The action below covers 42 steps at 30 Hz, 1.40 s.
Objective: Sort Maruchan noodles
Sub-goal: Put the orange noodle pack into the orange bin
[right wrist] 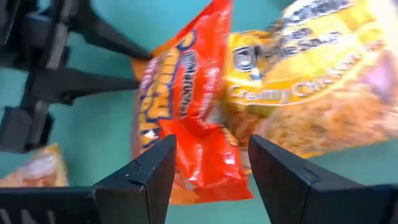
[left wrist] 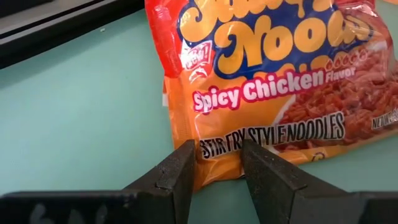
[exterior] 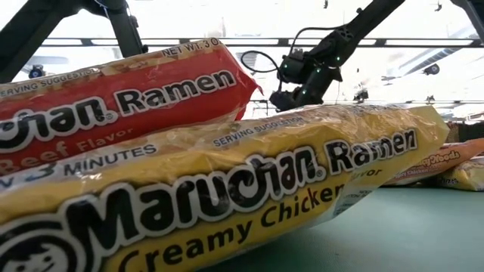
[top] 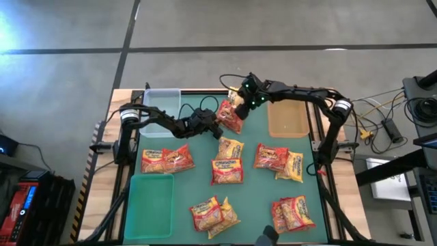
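Near the tan tray, on its left side, both end effectors are meeting over one red-orange Spicy Chicken packet. That packet is lying flat on the green desk, its long axis running diagonally from upper left down to lower right. The left end effector is at the packet's bottom edge with its fingers parted. The right end effector is hovering with fingers spread over the packet's far end, beside a yellow Creamy Chicken packet. Other noodle packets are lying scattered below the tan tray.
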### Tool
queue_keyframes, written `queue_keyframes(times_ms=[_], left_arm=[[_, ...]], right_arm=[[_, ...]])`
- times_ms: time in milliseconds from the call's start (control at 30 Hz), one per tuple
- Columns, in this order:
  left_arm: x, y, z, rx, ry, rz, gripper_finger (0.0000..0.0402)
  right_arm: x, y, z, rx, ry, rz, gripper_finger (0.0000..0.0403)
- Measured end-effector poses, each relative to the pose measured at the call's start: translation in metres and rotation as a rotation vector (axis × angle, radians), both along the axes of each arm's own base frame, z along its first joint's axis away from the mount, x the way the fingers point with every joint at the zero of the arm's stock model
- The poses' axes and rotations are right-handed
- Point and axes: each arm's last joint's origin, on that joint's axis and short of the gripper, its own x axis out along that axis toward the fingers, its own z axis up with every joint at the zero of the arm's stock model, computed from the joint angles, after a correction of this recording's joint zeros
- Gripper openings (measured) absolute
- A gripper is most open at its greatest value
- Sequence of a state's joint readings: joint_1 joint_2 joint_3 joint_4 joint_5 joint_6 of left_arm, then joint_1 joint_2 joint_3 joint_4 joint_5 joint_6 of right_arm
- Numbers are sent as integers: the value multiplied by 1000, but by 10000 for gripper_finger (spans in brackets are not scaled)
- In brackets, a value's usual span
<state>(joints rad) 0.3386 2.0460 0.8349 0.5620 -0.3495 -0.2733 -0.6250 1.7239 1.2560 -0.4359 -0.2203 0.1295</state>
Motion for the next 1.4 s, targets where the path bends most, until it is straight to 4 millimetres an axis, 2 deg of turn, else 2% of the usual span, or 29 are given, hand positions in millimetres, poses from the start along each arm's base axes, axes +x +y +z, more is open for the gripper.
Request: queue_keyframes(times_ms=[300,733,867,1200,1400], left_arm=[[0,0,0,-1,2,0,119],[0,-1,-1,-17,-9,13,119],[0,-2,-1,-18,-11,14,119],[0,-2,-1,-15,-8,10,119],[0,-2,-1,-3,3,3,119]], right_arm=[[2,4,0,-19,31,-44,189],[-2,-2,-2,-58,62,24,279],[0,-3,-10,-13,51,52,294],[7,-8,-29,52,18,58,299],[12,-1,-34,127,-6,83,299]])
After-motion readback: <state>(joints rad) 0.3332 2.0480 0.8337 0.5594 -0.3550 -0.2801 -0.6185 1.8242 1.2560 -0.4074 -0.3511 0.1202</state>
